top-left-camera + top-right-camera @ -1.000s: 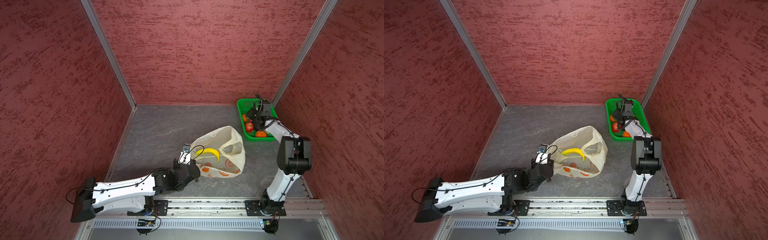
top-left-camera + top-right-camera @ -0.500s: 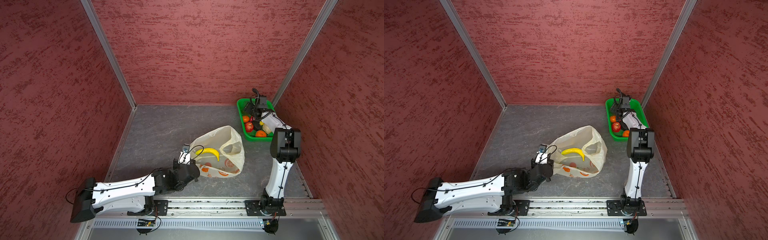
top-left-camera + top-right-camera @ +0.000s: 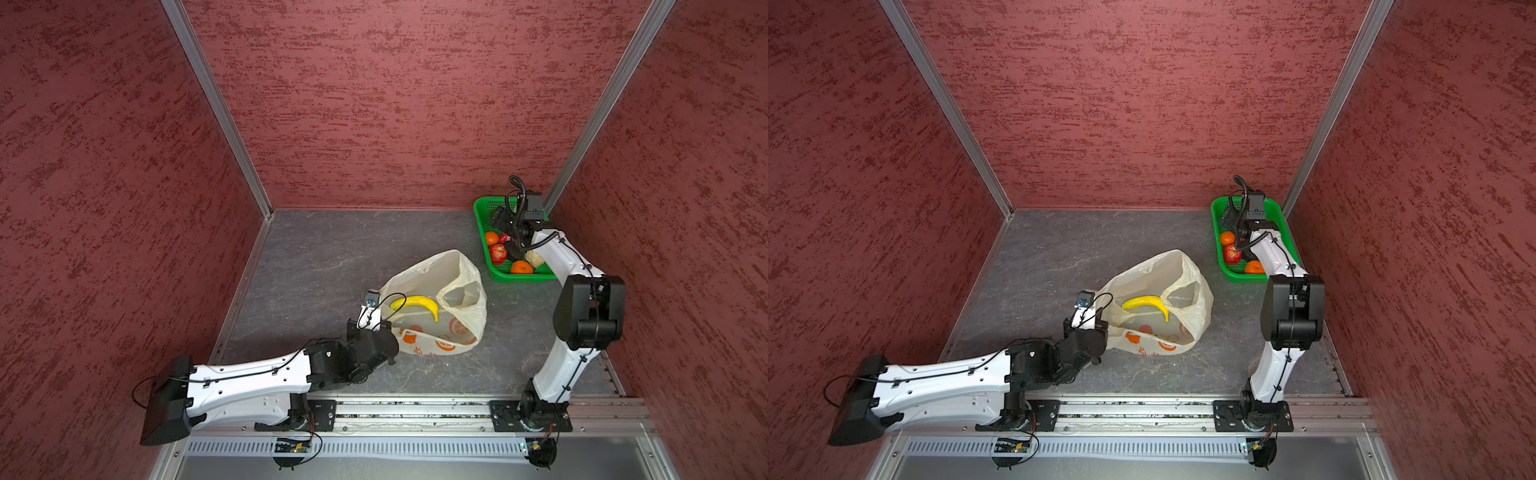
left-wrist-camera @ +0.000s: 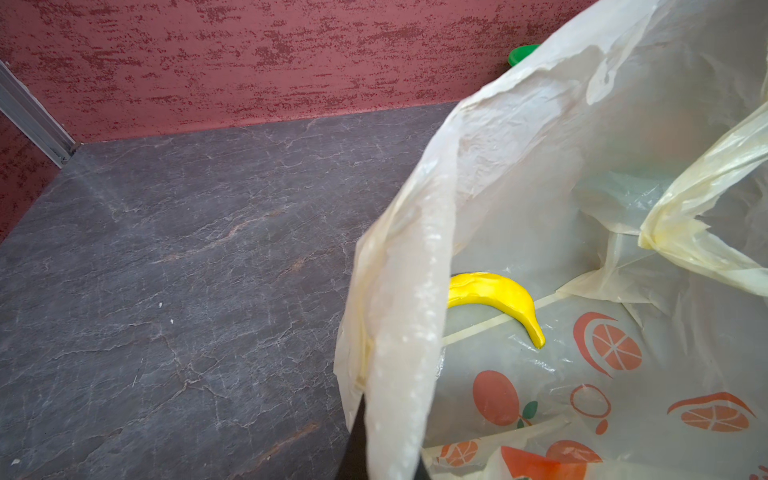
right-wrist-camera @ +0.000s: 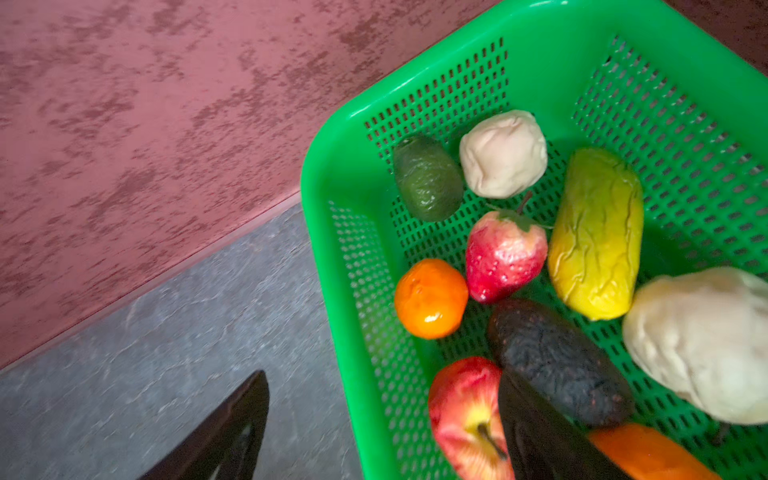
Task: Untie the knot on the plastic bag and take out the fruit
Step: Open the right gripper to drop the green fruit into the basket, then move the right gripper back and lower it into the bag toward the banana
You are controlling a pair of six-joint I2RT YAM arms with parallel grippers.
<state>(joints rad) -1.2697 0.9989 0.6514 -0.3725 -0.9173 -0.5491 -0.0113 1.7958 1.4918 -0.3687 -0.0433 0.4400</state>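
The left gripper (image 3: 388, 330) is clamped on the rim of the plastic bag (image 3: 451, 270). The bag lies open in the middle of the table (image 3: 332, 257) with a banana (image 3: 417, 304) inside. It is printed with orange slices, and its orange lettering (image 3: 420, 352) is too small to read. To the right, the right gripper (image 5: 382, 374) hangs with jaws wide apart and empty over the edge of the green basket (image 3: 481, 224), which holds the other fruit (image 3: 497, 252).

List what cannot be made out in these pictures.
The left gripper: grip draped by the plastic bag in the left wrist view, under the wrist in both top views.
Bag interior beyond the banana: crumpled film hides it.
The green basket: right arm covers part in both top views; frame edge cuts an orange in the right wrist view.
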